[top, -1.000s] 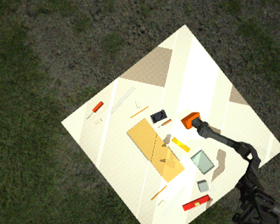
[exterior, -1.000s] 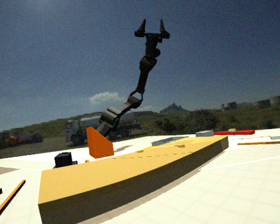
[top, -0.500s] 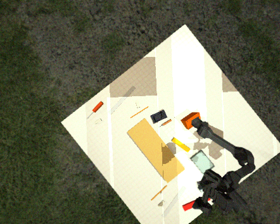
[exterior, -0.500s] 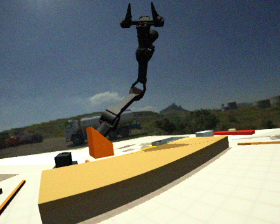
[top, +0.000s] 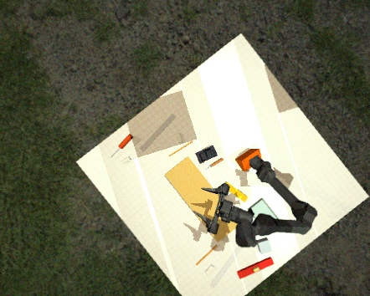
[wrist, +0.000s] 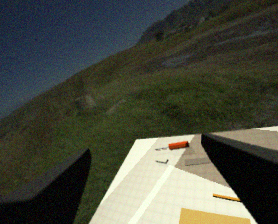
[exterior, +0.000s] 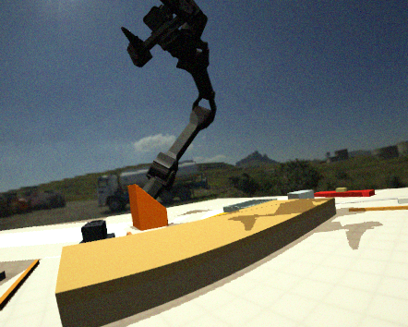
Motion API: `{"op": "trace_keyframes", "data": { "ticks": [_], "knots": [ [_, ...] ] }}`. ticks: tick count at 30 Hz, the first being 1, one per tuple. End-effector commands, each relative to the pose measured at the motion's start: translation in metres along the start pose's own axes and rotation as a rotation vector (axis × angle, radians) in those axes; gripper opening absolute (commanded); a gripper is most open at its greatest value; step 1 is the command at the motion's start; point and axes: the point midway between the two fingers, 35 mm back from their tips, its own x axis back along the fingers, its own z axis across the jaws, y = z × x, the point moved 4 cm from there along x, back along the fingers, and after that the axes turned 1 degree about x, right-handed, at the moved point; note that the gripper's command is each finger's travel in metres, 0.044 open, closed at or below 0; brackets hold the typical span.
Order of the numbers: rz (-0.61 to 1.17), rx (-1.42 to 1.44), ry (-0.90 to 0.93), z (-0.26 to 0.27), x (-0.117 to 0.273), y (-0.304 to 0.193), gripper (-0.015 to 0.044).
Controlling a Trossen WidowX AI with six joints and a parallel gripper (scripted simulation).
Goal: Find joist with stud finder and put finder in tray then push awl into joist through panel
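L to R, from top: a red-handled tool [top: 125, 141] [wrist: 178, 145] lies at the far L, poss. a decoy; the tan floor panel [top: 184, 173] [exterior: 162, 249] [wrist: 215, 217] has the robot's hand [top: 198, 201] [exterior: 141, 14] [wrist: 146, 146] high above it, fingers wide apart w/ nothing between. The dark block [top: 206, 154] [exterior: 94, 230], prob. the stud finder, sits on the table [top: 226, 92] [exterior: 277, 282] [wrist: 150, 175] beside the panel, w/ the small orange-handled tool [top: 216, 162] [exterior: 129, 234], likely the awl, close by. The pale tray [top: 259, 206] [exterior: 246, 205] waits farther R, partly under the arm.

Step in hand looks to be fetching the finder. Best done w/ the hand brought over the block, turned fingers-down, 1 finger each side of its body, then lowered before closing, w/o brushing the awl. Once gripped, it should ride flat & slow across the panel.

Hard to see: the joist, hidden; the panel's lower end, under arm & shadow in top view; 1 finger, cut off in exterior; the block's face, too dark to read; wrist cam misses block, awl & tray.
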Motion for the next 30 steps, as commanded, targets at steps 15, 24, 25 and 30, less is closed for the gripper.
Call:
{"op": "trace_keyframes", "data": {
  "ticks": [15, 24, 25, 30],
  "knots": [
    [0.418, -0.984, -1.109, -0.197, -0.096, -0.155, 0.044],
    [0.245, -1.35, -1.834, -0.268, -0.072, -0.22, 0.044],
    [0.245, -1.35, -1.834, -0.268, -0.072, -0.22, 0.044],
    [0.245, -1.35, -1.834, -0.268, -0.072, -0.22, 0.044]
  ]
}}
